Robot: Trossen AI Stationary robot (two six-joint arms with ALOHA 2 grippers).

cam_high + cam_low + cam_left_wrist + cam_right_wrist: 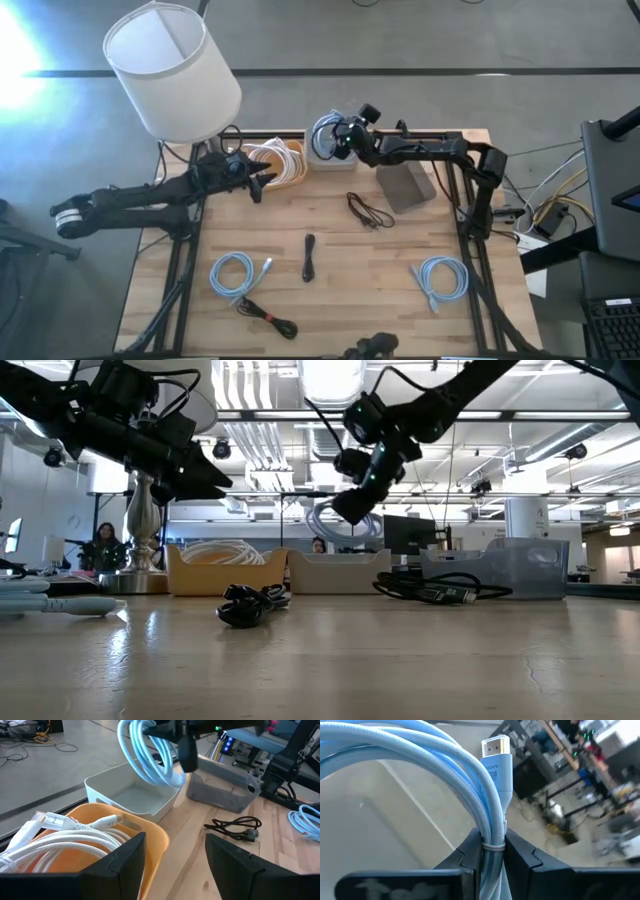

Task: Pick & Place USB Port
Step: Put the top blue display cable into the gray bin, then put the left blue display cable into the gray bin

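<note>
My right gripper [338, 138] is above the white bin [326, 156] at the table's far edge, shut on a coiled light-blue cable [149, 761]. The coil hangs over the bin's open top, and its gold HDMI plug [496, 749] sticks out past the fingers. My left gripper [262, 185] is open and holds nothing. It hovers next to the orange bin [145, 832], where coiled white cables [75, 842] lie. My right gripper pinches the light-blue cable between its two fingers at the bundled strands [492, 837] just behind the plug, where a thin tie wraps them. The fingers lie across the bundle. The coil [338, 518] is lifted clear and hangs in a loop over the white bin.
A grey bin [405, 188] sits right of the white bin. On the wooden table lie two more light-blue coils [232, 275] [443, 278] and three black cables [368, 212] [309, 256] [268, 317]. A white lampshade [170, 70] stands beyond the table's far left corner.
</note>
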